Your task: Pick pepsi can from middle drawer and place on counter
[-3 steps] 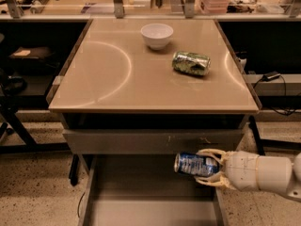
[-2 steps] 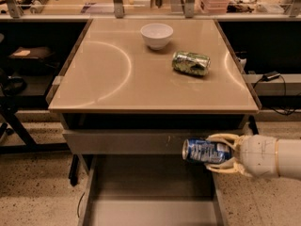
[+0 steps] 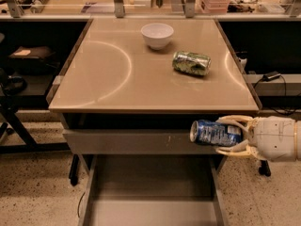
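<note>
The pepsi can [image 3: 214,132] is dark blue with white markings and lies on its side in my gripper [image 3: 230,135], silver end pointing left. My gripper comes in from the right edge and is shut on the can, its cream fingers [image 3: 235,120] above and below it. The can hangs in front of the upper drawer front, just under the front right edge of the counter [image 3: 117,74]. The middle drawer [image 3: 150,187] is pulled out below, its grey floor bare, and the can is above its right side.
On the counter stand a white bowl [image 3: 157,35] at the back middle and a shiny green can [image 3: 191,62] lying on its side to the right. A grey drawer front [image 3: 131,141] sits under the counter edge. Dark shelving and cables flank the counter.
My gripper has lifted the pepsi can up and to the right, from over the open drawer to just below the counter's front right edge.
</note>
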